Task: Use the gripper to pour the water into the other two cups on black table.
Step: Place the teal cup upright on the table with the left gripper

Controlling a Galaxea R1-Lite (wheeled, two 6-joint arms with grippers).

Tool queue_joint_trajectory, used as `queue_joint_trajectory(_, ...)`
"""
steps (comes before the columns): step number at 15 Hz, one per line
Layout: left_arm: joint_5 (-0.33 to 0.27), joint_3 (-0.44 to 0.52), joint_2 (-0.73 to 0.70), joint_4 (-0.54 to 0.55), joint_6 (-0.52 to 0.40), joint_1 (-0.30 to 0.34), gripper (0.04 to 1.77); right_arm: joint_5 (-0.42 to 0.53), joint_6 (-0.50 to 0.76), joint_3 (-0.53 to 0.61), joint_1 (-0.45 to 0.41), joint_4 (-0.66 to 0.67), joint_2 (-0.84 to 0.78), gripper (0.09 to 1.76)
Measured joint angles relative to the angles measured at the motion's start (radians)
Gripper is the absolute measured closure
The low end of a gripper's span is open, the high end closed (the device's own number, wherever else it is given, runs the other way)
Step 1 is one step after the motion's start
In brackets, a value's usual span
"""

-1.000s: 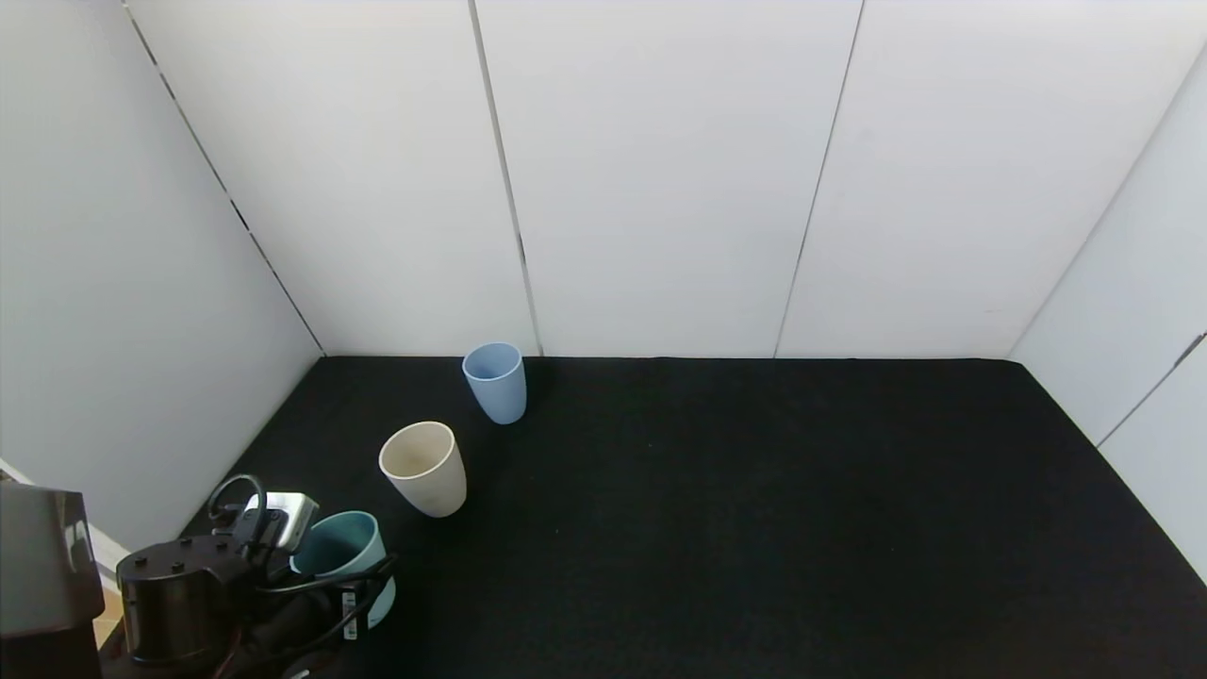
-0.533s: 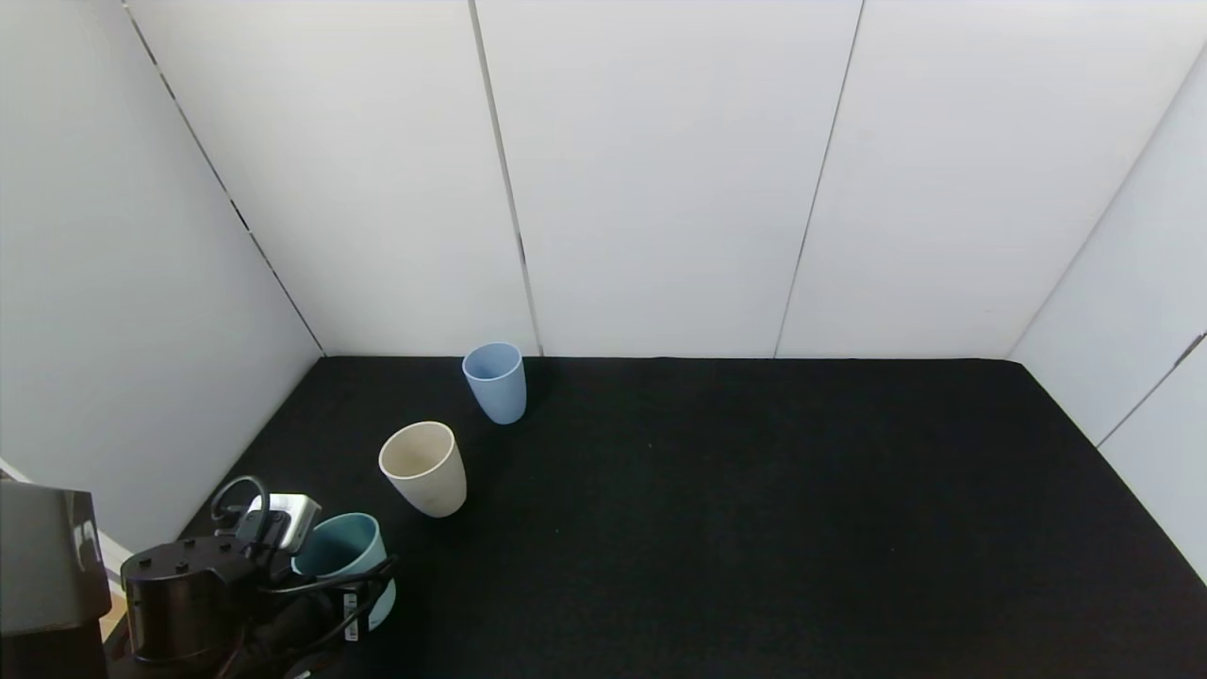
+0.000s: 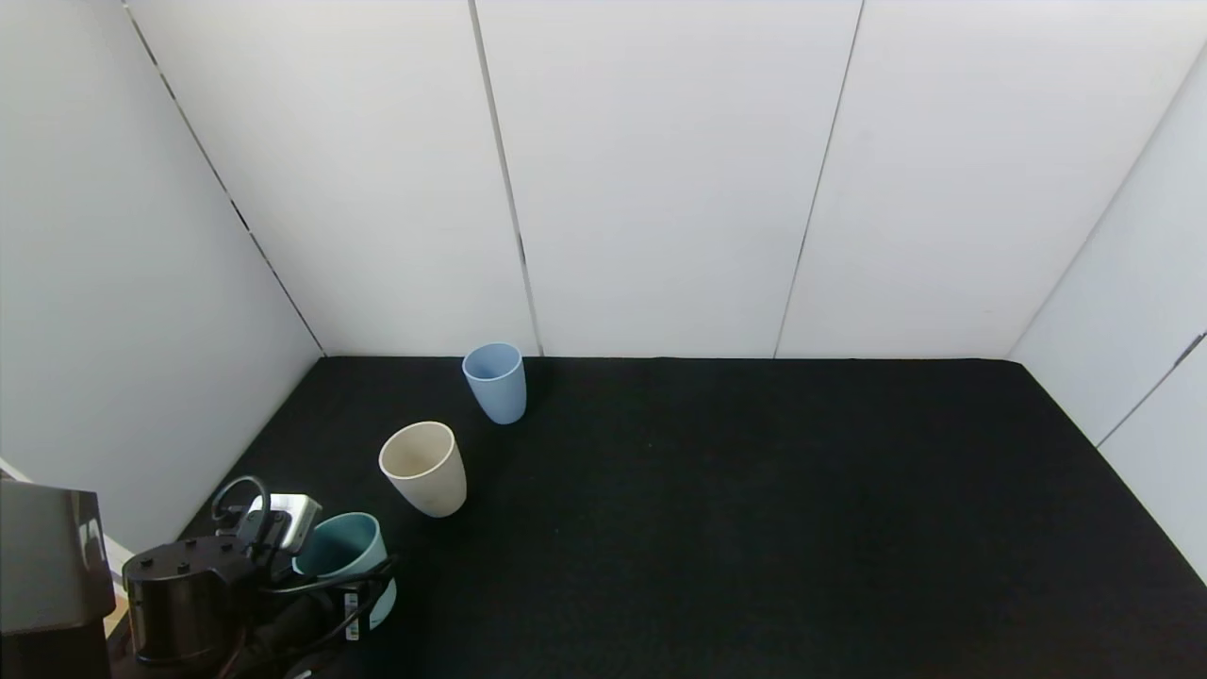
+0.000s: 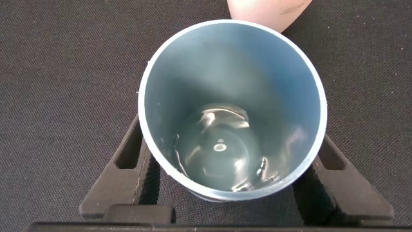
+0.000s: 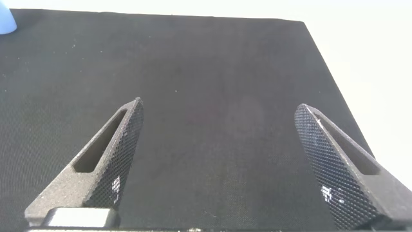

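A pale teal tumbler (image 3: 341,558) with dark teal inside stands at the near left of the black table (image 3: 754,519). It holds a little water (image 4: 219,151). My left gripper (image 3: 356,592) is closed on this tumbler with one finger on each side; contact is hidden under the rim. The beige cup (image 3: 423,468) stands upright just beyond it, and its base shows in the left wrist view (image 4: 267,9). The light blue cup (image 3: 495,381) stands farther back near the wall. My right gripper (image 5: 219,106) is open and empty over bare cloth.
White wall panels (image 3: 660,189) enclose the table at the back and both sides. The light blue cup shows as a sliver in the right wrist view (image 5: 6,19). Black cloth stretches across the middle and right of the table.
My left arm has edged very slightly to the right around the teal tumbler. The beige and light blue cups have not moved.
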Motion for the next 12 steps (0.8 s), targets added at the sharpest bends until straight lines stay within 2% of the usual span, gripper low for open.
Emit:
queue_joint_trajectory(9, 0.019, 0.000, -0.005, 0.002, -0.002, 0.000, 0.65, 0.000, 0.000, 0.000, 0.000, 0.000, 0.000, 0.14)
queue_joint_trajectory(12, 0.019, 0.000, -0.007, 0.000, -0.003, 0.000, 0.45, 0.000, 0.000, 0.000, 0.000, 0.000, 0.000, 0.14)
